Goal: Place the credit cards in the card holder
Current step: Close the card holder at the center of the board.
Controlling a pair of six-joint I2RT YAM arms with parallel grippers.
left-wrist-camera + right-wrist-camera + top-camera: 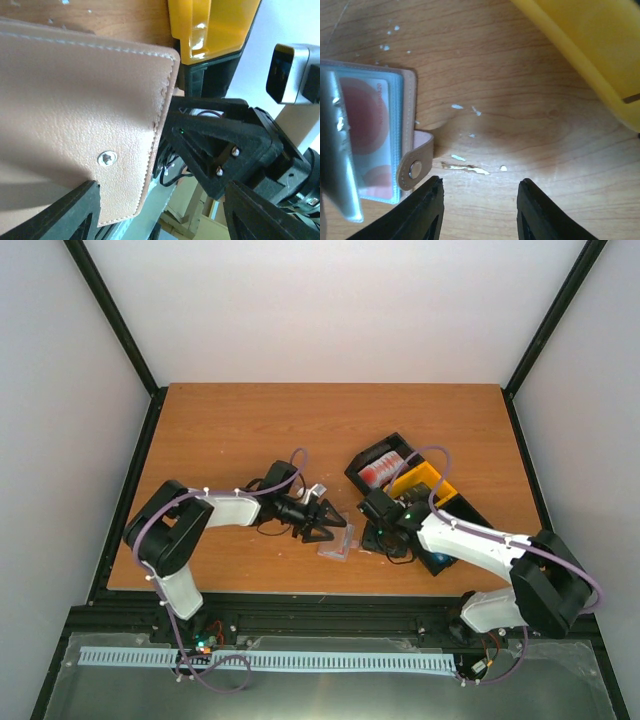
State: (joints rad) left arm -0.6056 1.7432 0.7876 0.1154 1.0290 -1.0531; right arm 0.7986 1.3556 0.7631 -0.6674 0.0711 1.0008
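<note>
card holder between two grippers

the card holder (409, 95) lies on the counter (520, 100), a red card (370, 115) in its clear pocket. left gripper (160, 200) wide at its tan cover; right gripper (480, 210) parted, empty, just beside it.

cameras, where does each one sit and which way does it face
top external: above and behind, looking down on the table; left arm and right arm show, bases at the bottom.
left wrist: on the left arm, facing the tan outside of the card holder, close up; left end effector open at the bottom.
right wrist: on the right arm, facing down at the table; right end effector open at the bottom.
shared: both wrist views catch the card holder and the yellow tray.
</note>
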